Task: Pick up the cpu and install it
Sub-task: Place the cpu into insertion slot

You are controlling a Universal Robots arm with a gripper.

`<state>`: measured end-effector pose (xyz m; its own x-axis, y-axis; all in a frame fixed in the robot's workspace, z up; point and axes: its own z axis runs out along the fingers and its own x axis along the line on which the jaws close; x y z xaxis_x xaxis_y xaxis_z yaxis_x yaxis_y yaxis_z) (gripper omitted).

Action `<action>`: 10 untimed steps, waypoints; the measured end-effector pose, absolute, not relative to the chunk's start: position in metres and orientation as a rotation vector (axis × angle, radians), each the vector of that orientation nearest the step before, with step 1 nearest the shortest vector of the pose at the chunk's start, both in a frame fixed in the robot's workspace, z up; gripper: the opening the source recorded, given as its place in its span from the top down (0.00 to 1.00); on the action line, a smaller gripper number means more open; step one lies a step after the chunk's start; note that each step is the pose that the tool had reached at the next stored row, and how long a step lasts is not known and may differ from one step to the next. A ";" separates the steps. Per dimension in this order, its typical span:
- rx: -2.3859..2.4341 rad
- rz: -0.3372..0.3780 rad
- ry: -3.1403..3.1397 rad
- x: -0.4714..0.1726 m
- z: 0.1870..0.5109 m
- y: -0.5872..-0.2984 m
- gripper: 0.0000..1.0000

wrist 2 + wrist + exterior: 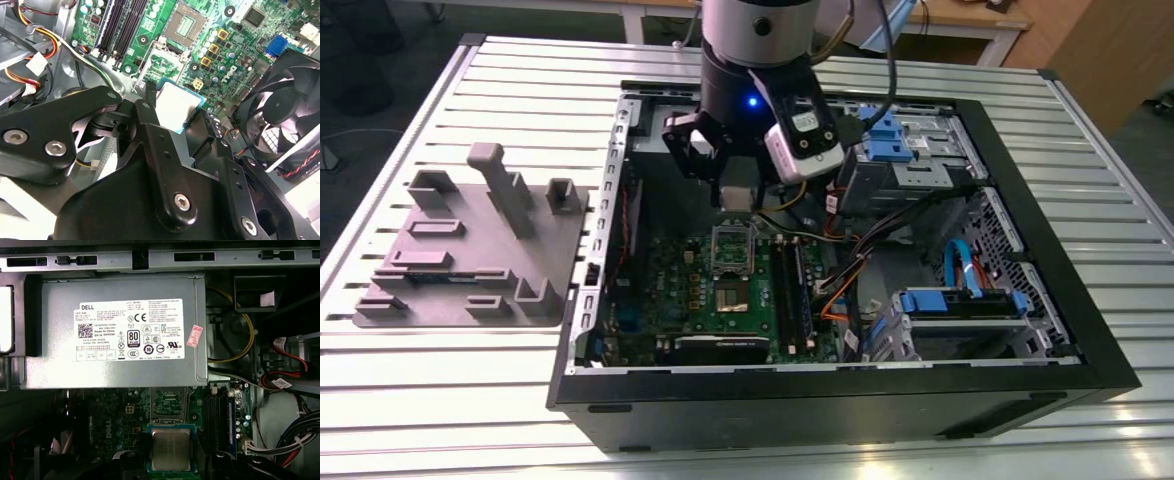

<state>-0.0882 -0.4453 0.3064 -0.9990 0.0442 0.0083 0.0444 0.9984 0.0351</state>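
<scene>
The cpu (178, 104), a small flat square chip with a silvery top and a teal edge, is pinched between the black fingers (148, 116) of my gripper (736, 198), which is shut on it. It hangs inside the open computer case, a little above the green motherboard (700, 300). In the first wrist view the cpu (171, 449) is held level just short of the open socket (167, 409). That socket (186, 24) lies bare on the board, and in the exterior view the socket (731, 244) sits just below the gripper.
A large grey power supply box (115, 330) with a white label borders the socket. Long black memory slots (120, 25) run beside it. A black fan (285, 110), loose cables (854, 275) and blue drive brackets (961, 300) crowd the case. A grey fixture tray (467, 250) lies outside it.
</scene>
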 end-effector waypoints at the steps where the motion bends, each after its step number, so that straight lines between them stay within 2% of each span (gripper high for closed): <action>1: -0.070 -0.055 -3.133 -0.088 0.305 -0.446 0.53; 10: -0.070 -0.055 -3.133 -0.088 0.291 -0.449 0.53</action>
